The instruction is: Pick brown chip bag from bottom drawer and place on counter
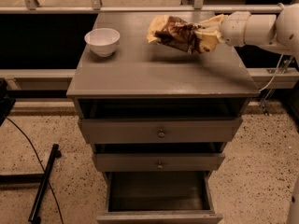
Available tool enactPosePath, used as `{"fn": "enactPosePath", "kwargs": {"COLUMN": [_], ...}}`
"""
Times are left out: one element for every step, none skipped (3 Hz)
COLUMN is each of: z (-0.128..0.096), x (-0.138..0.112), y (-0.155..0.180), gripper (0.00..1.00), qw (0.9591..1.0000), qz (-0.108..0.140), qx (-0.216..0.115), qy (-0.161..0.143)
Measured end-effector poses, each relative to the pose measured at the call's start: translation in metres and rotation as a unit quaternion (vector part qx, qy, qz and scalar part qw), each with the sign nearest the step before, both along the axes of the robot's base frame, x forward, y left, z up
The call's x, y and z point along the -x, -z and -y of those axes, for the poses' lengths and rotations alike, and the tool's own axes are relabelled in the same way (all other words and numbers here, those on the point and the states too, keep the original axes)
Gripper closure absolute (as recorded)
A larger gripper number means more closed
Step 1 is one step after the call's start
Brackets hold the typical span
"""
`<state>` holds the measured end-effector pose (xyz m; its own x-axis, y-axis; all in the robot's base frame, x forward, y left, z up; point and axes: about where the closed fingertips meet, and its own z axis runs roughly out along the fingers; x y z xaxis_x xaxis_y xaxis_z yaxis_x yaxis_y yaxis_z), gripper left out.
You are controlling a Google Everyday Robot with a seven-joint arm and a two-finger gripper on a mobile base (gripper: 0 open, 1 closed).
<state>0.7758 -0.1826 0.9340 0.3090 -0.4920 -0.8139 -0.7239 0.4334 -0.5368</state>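
A: Where do we see the gripper (206, 34)?

B: Over the worktop (154, 76), at about 2 o'clock on that grey square. The white arm (254, 28) reaches in from the 3 o'clock side.

A: And the fingers (211, 26)?

B: We see them opening at the right-hand end of the brown chip bag (174, 32), with crumpled foil between them.

A: How does the bag lie?

B: It stretches from the gripper toward 9 o'clock, with its cream end tilted up at the far left. It sits over the 1 o'clock part of the worktop and a shadow lies under it. We cannot tell whether its lower edge touches the surface.

A: Anything else up there?

B: A white bowl (102, 41) stands upright at about 10 o'clock, well apart from the bag.

A: And below?

B: The bottom drawer (159, 192) is pulled out at 6 o'clock, and its dark interior holds nothing we can make out. The two knobbed drawers (161, 130) above it are closed.
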Motion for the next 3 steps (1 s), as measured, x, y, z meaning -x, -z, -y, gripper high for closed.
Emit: {"fn": "enactPosePath", "kwargs": {"z": [-0.0039,-0.0068,-0.0068], "x": [-0.0008,-0.0014,-0.0014], "y": [0.0013,0.0024,0.0024], "gripper": [0.12,0.00,0.00], "qw": [1.0000,1.0000,1.0000], "qz": [-0.001,-0.002,-0.002], "qx": [0.000,-0.001,-0.001], "qy": [-0.003,-0.005,-0.005]}}
